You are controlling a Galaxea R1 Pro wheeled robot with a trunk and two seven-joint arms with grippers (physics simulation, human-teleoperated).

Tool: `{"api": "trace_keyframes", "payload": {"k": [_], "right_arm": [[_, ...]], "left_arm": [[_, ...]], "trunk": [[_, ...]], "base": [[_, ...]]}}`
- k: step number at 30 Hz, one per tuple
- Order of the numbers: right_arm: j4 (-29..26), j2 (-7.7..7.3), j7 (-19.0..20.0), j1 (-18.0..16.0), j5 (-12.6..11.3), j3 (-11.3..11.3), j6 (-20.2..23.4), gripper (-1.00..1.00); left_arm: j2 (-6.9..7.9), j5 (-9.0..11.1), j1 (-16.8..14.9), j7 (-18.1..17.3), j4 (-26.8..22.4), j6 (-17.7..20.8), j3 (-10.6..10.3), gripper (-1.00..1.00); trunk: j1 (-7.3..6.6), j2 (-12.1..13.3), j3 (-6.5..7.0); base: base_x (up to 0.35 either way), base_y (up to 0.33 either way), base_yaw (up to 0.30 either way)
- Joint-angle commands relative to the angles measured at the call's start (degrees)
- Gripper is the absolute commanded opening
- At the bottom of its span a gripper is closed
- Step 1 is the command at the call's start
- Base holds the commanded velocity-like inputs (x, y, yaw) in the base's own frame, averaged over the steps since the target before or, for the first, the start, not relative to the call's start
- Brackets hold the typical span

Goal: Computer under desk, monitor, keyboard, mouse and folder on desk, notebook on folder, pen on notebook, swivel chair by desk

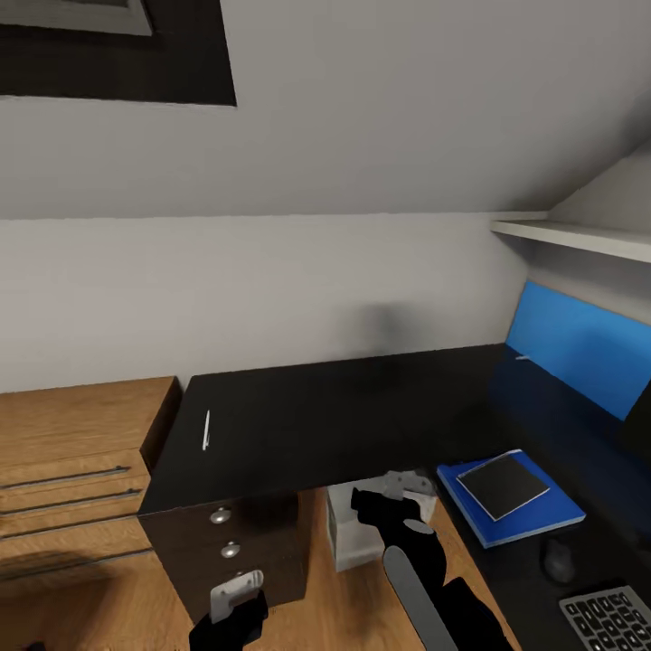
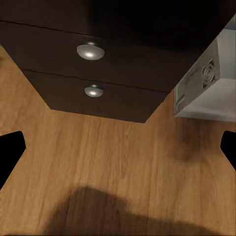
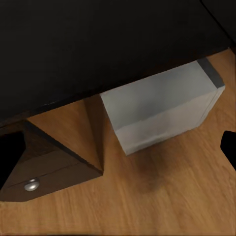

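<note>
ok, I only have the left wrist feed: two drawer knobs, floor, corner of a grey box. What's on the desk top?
Observer: In the head view the blue folder lies flat on the desk at its right part, with the notebook, a smaller thin rectangle, on top of it.
Operator: Pen on the notebook?
Observer: No. A thin white stick, probably the pen, lies alone near the desk's left end, above the drawers.
Operator: Mouse, keyboard?
Observer: The mouse sits on the desk just nearer the robot than the folder. The keyboard is nearer still, cut off by the picture's corner.
</note>
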Motion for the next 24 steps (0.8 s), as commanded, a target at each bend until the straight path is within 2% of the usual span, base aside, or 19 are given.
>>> {"api": "trace_keyframes", "payload": {"k": [1,8,15,24], "right_arm": [[-0.1,-0.01,-0.5,-0.1,-0.5,0.1,0.1,1.0],[-0.1,-0.07,-0.5,-0.1,-0.5,0.1,0.1,1.0],[-0.2,-0.11,-0.5,-0.1,-0.5,0.1,0.2,1.0],[-0.2,-0.11,-0.5,-0.1,-0.5,0.1,0.2,1.0]], "left_arm": [[0.06,0.1,-0.1,0.4,-0.1,0.3,-0.2,1.0],[0.06,0.0,-0.1,0.4,-0.1,0.2,-0.2,1.0],[0.06,-1.2,-0.1,0.4,-0.1,0.2,-0.1,1.0],[0.06,-1.5,-0.1,0.5,-0.1,0.2,-0.1,1.0]], "trunk": [[0.01,-0.1,-0.11],[0.01,-0.1,-0.35],[0.01,-0.1,-0.59],[0.01,-0.1,-0.9]], "base": [[0.0,0.223,0.259],[0.014,0.288,0.259],[0.19,0.285,0.259],[0.171,0.294,0.259]]}}
